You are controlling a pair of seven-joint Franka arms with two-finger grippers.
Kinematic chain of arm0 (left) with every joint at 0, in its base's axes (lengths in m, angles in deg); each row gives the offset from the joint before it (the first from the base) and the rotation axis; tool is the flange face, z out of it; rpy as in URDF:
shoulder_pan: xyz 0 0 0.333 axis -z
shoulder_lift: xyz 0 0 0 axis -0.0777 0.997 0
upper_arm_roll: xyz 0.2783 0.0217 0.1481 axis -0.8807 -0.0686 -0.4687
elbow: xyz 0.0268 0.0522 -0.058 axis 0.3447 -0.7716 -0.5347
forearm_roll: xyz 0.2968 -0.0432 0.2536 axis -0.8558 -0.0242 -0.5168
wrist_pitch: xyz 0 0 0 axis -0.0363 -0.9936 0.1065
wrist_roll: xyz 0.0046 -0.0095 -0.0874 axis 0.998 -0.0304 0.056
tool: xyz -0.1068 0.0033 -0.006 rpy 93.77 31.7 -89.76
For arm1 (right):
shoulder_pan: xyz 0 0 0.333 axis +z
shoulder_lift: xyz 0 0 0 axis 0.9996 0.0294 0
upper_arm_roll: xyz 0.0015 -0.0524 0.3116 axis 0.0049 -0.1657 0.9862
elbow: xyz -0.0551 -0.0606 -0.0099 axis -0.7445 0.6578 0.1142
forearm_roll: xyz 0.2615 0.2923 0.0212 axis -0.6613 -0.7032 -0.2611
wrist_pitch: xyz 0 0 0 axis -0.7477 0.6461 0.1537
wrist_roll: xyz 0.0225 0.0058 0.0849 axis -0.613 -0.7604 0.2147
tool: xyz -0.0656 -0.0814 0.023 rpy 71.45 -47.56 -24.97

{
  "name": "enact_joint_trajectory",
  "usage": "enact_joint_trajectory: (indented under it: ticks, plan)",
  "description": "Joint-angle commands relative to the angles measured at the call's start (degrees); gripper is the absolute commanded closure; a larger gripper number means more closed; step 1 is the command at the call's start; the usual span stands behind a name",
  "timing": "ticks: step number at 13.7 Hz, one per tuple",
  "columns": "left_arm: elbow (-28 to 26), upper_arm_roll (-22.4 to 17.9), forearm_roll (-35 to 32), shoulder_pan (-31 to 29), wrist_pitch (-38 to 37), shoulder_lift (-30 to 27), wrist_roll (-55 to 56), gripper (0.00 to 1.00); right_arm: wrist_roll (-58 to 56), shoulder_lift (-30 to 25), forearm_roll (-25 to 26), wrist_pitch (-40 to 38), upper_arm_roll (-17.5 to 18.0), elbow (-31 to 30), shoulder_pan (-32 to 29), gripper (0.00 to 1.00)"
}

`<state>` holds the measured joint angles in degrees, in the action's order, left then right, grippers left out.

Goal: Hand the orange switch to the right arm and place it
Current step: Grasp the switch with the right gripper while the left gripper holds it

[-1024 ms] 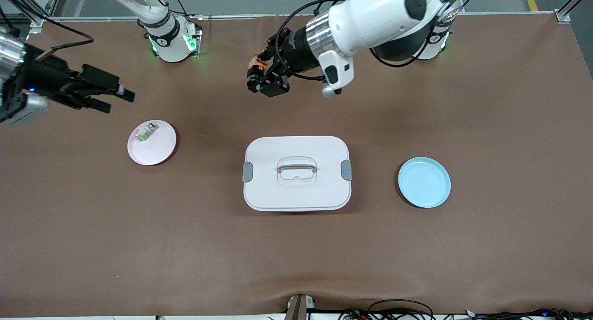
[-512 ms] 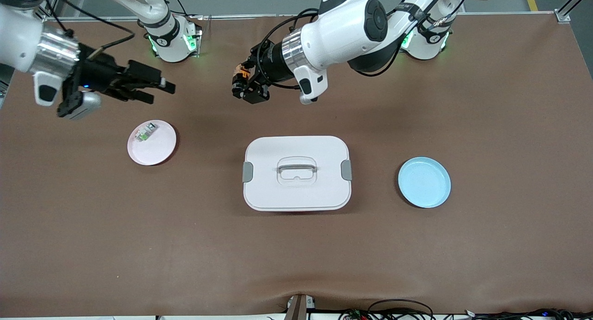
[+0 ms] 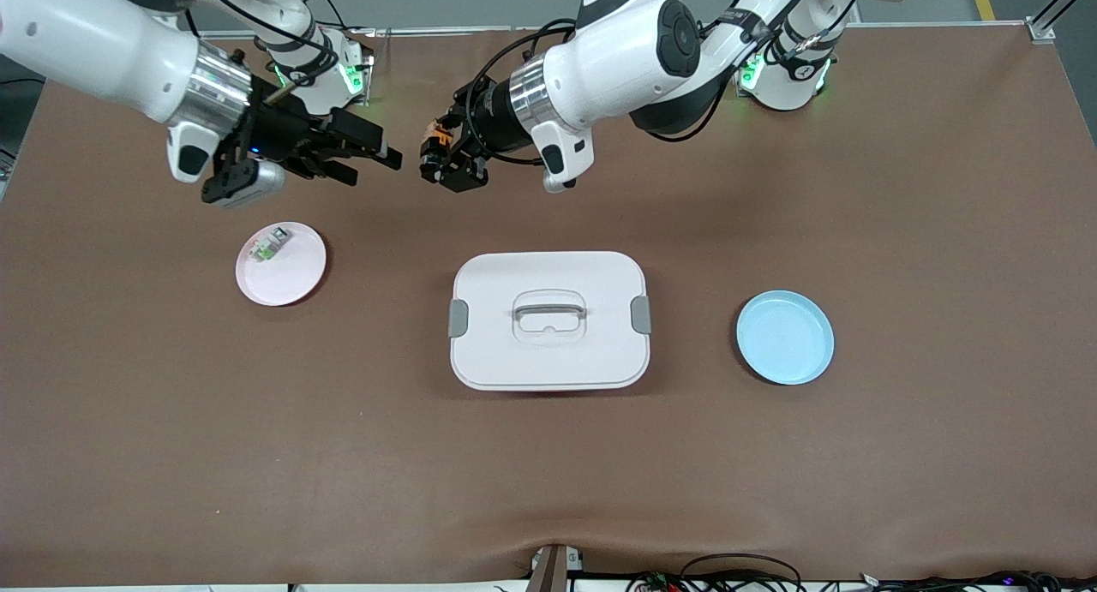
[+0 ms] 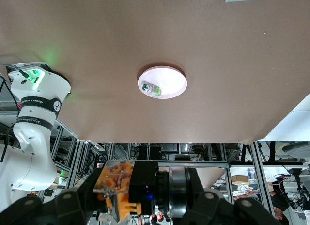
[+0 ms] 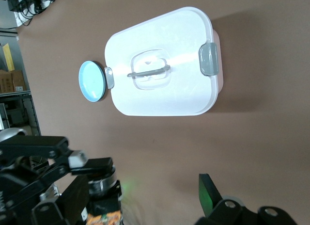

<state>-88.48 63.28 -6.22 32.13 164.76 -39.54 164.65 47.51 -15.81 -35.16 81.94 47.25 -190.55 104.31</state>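
Observation:
My left gripper [image 3: 444, 157] is shut on the orange switch [image 3: 438, 134], a small black cylinder with an orange end, and holds it up over the table between the two arm bases. In the left wrist view the switch [image 4: 118, 186] lies across between the left gripper's jaws [image 4: 144, 198]. My right gripper [image 3: 377, 165] is open, up in the air, pointing at the switch with a small gap between them. In the right wrist view one right fingertip [image 5: 209, 193] shows, and the switch [image 5: 100, 216] sits beside the open right gripper [image 5: 145, 186].
A pink plate [image 3: 291, 275] holding a small white-and-green part [image 3: 268, 245] lies toward the right arm's end. A white lidded box [image 3: 548, 352] stands mid-table. A light blue plate [image 3: 785, 337] lies toward the left arm's end.
My right arm has swung in from its end of the table toward the middle, gripper open. My left gripper has moved the switch a little toward it. The plates and box have not moved.

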Motion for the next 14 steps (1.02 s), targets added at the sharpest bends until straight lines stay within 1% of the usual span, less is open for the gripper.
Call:
enact_joint_trajectory:
  ticks: [1, 5, 7, 13, 14]
  plan:
    - [1.1, -0.3, -1.1, 0.5, 0.4, 0.3, 0.8, 0.82, 4.8, -1.9, -1.1, 3.6, 0.1, -3.0, 3.4, 0.0]
    - [1.1, -0.3, -1.1, 0.5, 0.4, 0.3, 0.8, 0.82, 7.7, -1.7, -2.5, 4.2, 0.2, -2.7, 4.6, 0.0]
    - [1.1, -0.3, -1.2, 0.5, 0.4, 0.3, 0.7, 0.82, 7.7, -1.8, -2.5, 4.9, 0.2, -3.0, 5.8, 0.0]
    - [1.1, -0.3, -1.1, 0.5, 0.4, 0.3, 0.7, 0.82, 7.6, -2.2, -2.5, 5.0, 0.2, -4.3, 6.6, 0.0]
    - [1.1, -0.3, -1.1, 0.5, 0.4, 0.3, 0.7, 0.82, 7.5, -2.2, -2.4, 5.0, 0.2, -4.4, 6.6, 0.09]
